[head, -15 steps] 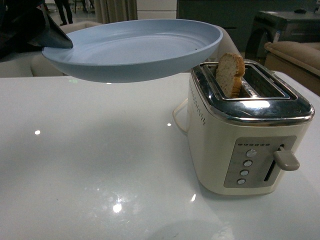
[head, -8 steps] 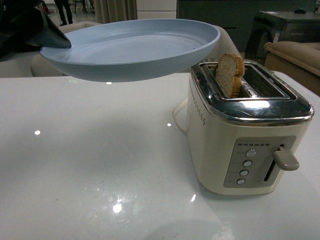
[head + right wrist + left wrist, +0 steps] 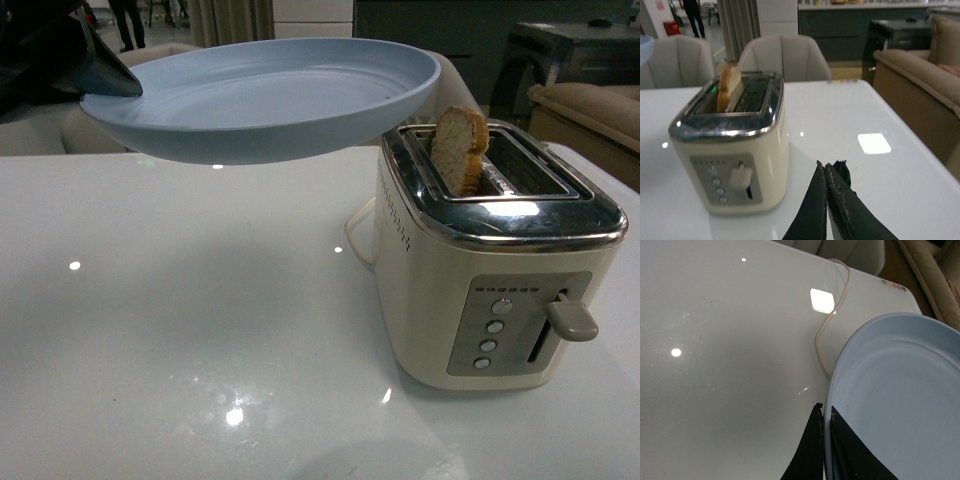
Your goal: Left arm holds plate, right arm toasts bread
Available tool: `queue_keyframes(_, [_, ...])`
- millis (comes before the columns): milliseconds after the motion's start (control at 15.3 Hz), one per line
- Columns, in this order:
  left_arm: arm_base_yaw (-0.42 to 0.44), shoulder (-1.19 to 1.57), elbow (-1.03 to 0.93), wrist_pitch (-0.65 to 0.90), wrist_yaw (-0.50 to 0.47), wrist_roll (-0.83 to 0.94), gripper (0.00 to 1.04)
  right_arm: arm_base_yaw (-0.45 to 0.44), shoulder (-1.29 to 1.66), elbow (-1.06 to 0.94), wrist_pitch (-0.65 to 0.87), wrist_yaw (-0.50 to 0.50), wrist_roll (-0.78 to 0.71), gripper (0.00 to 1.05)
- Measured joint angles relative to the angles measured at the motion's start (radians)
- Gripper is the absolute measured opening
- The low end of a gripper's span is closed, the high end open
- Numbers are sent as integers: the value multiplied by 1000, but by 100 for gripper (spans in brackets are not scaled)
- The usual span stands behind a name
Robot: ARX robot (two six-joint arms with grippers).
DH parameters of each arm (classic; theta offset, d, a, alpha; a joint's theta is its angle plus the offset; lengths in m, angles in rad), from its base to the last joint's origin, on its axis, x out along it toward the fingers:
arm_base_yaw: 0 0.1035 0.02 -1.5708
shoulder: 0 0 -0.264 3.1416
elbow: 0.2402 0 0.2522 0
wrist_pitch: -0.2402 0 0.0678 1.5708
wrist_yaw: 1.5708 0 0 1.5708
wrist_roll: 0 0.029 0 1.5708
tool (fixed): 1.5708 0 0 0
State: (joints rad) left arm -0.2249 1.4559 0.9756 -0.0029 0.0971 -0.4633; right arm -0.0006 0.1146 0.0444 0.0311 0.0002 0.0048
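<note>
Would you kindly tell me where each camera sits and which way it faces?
Front: on the body, facing toaster and bread; left gripper holds the plate aloft.
Left wrist: on the left arm, looking down past that gripper at plate, cord, table.
Right wrist: on the right arm, facing the toaster's lever end past the shut right gripper.
Front and right wrist share toaster and bread.

Toaster (image 3: pixel 495 270): cream, chrome-topped; you find it near the table's (image 3: pixel 200 330) right edge.
Lever (image 3: pixel 571 320): on its front panel, beside four round buttons (image 3: pixel 490 335).
Cord (image 3: pixel 352 236): loops toward the far edge.
</note>
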Motion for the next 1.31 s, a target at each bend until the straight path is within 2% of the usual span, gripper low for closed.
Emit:
queue_keyframes(65, [0, 0, 0, 0, -1, 0, 2, 0, -110, -32, -20, 2, -1, 2])
queue_keyframes(457, [0, -1, 0, 0, 0, 0, 2, 0, -111, -32, -34, 0, -1, 2])
queue_keyframes(849, [0, -1, 0, 0, 0, 0, 2, 0, -111, -32, -34, 0, -2, 67])
queue_keyframes(1175, [0, -1, 0, 0, 0, 0, 2, 0, -111, -32, -34, 0, -2, 81])
queue_keyframes(1306, [0, -1, 0, 0, 0, 0, 2, 0, -111, -32, -34, 0, -2, 100])
